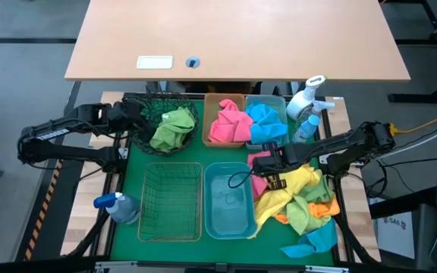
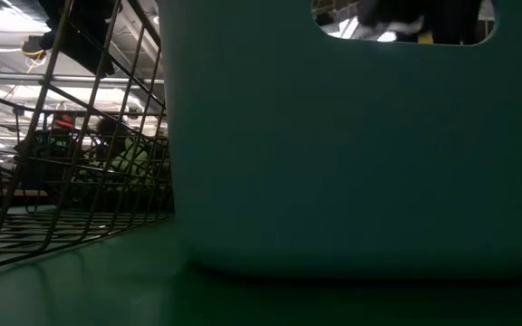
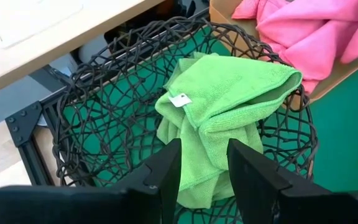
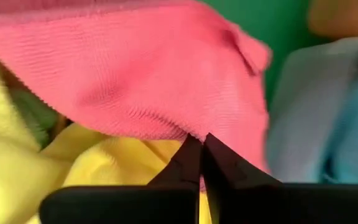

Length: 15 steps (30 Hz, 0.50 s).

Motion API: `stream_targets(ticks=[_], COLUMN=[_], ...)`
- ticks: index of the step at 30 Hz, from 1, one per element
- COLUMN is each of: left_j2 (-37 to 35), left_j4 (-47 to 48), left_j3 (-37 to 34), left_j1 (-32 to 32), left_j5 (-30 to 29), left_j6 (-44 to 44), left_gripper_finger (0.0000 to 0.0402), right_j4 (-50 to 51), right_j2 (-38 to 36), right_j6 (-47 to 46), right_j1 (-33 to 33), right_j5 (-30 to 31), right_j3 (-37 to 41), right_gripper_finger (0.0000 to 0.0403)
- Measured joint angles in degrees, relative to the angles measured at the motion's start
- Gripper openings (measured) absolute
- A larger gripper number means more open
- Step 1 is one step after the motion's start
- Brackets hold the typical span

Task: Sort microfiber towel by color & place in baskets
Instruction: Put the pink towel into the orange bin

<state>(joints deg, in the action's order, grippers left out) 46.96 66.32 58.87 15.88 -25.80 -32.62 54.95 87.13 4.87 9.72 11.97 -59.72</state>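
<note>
A green towel [image 1: 171,129] lies in the dark green wire-mesh basket [image 1: 146,106], inside its rim. My left gripper [image 3: 204,168] hovers open just above it, a finger on either side and apart from it. My right gripper [image 1: 270,176] is shut on a pink towel [image 4: 142,74] at the left edge of the towel pile [image 1: 302,201]. Another pink towel [image 1: 230,121] fills the amber bin [image 1: 212,100]. A blue towel [image 1: 268,121] fills the pale blue bin [image 1: 279,98]. The rectangular wire basket [image 1: 171,201] and the blue bin [image 1: 228,201] hold no towel. My right gripper pinches the pink towel at its near edge [image 4: 194,132] between the two fingertips [image 4: 188,158], coming steeply from above. One layer or several, I cannot tell. The rest of the cloth spreads beyond the fingers over a yellow towel [image 4: 104,168].
The pile holds yellow, orange, green and blue towels on the green mat's right side. A white spray bottle [image 1: 309,97] stands at the far right, a blue one [image 1: 118,205] lies at the near left. In the low view the blue bin's wall [image 2: 352,145] blocks most of the scene.
</note>
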Motion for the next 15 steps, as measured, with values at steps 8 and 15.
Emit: stream_targets(ticks=[8, 15], left_j2=[0.0, 0.01], left_j4=[0.0, 0.0], left_j3=[0.0, 0.0], left_j1=[0.02, 0.02], left_j5=[-0.02, -0.02], left_j6=[-0.07, -0.11], left_gripper_finger=[0.0125, 0.0125], right_j4=[13.95, 10.29], right_j2=[-0.08, -0.19], right_j6=[0.26, 8.55], right_j1=[0.0, -1.02], right_j5=[7.47, 18.62], right_j3=[-19.17, -35.84], right_gripper_finger=[0.0004, 0.0004])
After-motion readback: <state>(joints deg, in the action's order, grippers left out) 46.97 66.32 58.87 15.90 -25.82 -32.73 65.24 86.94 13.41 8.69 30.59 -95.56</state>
